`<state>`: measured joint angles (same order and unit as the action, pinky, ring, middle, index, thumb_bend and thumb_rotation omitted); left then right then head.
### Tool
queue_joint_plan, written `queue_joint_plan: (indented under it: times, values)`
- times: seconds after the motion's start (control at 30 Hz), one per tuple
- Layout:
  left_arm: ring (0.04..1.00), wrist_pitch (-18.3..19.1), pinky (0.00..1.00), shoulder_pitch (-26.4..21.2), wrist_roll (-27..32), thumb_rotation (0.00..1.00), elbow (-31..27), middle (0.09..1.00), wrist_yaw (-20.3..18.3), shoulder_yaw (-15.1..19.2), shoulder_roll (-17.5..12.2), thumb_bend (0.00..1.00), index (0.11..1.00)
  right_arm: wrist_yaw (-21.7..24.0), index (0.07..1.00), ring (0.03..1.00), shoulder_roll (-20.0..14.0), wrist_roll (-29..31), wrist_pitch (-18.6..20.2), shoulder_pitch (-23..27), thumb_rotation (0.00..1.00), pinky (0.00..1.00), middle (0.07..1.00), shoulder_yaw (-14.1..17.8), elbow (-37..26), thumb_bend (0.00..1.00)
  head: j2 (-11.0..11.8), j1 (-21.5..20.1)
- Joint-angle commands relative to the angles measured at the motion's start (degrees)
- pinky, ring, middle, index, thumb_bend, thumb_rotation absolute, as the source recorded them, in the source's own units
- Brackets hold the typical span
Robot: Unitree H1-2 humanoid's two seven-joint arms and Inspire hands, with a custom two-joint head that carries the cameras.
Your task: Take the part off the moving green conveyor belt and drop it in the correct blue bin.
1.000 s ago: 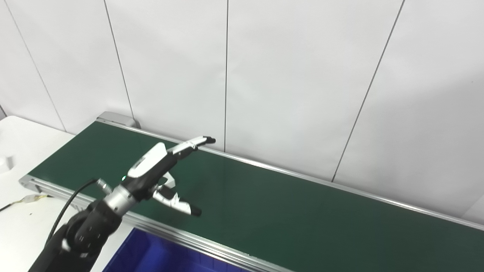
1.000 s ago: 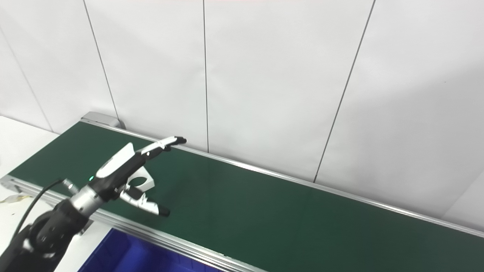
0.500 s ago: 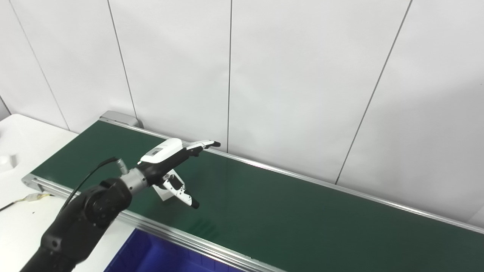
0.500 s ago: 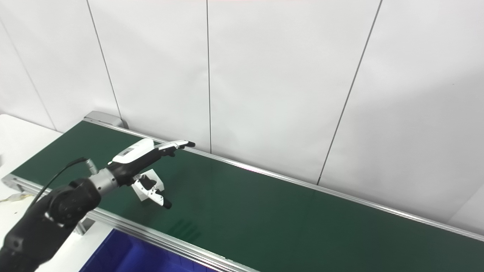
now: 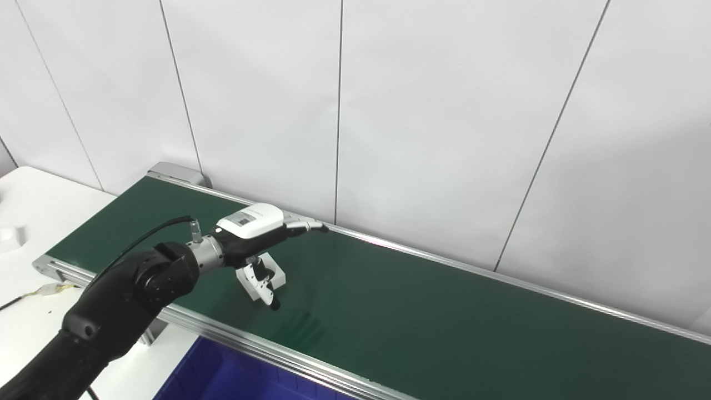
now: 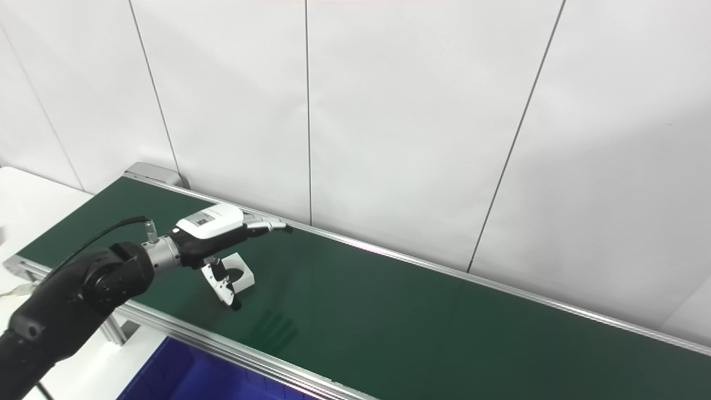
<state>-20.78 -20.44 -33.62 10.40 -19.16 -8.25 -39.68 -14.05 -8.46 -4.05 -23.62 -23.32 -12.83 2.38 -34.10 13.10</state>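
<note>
A small white block-shaped part with a round hole (image 6: 240,273) lies on the green conveyor belt (image 5: 422,311) near its left end. My left hand (image 5: 256,230) hovers just above it, palm down, open. The fingers (image 5: 304,225) stretch out flat toward the belt's far rail, and the thumb (image 5: 265,284) hangs down along the near side of the part (image 5: 271,272). I cannot tell whether the thumb touches the part. My right hand is out of sight.
A blue bin (image 5: 222,375) sits below the belt's near rail at the bottom left. White table (image 5: 33,205) lies left of the conveyor, with a cable (image 5: 33,291) near the belt's end. A white panelled wall (image 5: 444,111) rises directly behind the far rail.
My left hand has reached farther over the belt and dropped lower, rolling palm down with the thumb swung down beside the part. The part has ridden rightward along the belt. The camera shifted slightly.
</note>
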Motion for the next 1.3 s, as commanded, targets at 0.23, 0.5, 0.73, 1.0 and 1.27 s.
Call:
queue_joint_plan:
  times: [0.23,0.5,0.73,1.0,1.27]
  values:
    - [0.91,-3.5,0.85,-4.0,-3.8,0.12,0.7,0.915,1.5,-1.4,-3.8,0.97,0.886,-0.5,0.976,0.889,0.4,-1.6,-3.3,-1.3,0.49,0.94,0.898,-0.6,-3.0,0.62,-1.0,-6.6]
    - [0.911,-6.0,0.85,-5.6,-4.9,0.11,3.8,0.91,3.2,-3.3,-4.2,0.98,0.878,-2.0,0.96,0.868,0.9,-4.4,-3.3,-1.7,0.46,0.91,0.882,-2.2,-4.1,0.64,-1.9,-13.4]
    - [0.907,-6.1,0.85,-7.6,-3.9,0.1,5.4,0.901,5.9,-7.4,-4.9,0.96,0.872,-2.6,0.961,0.846,1.1,-5.1,-3.3,-1.8,0.39,0.87,0.883,-3.2,-5.0,0.65,-2.6,-15.2]
    - [0.913,-6.1,0.86,-11.0,-6.6,0.11,8.1,0.911,8.0,-11.7,-3.4,0.92,0.884,-4.3,0.953,0.847,0.8,-5.8,-3.3,-1.3,0.4,0.88,0.878,-4.0,-4.7,0.66,-2.6,-13.9]
    - [0.922,-3.8,0.87,-12.0,-7.8,0.06,8.1,0.923,5.6,-11.3,-0.4,0.92,0.892,-3.8,0.963,0.862,1.0,-4.6,-3.3,-1.6,0.41,0.9,0.887,-3.8,-4.7,0.65,-2.8,-11.6]
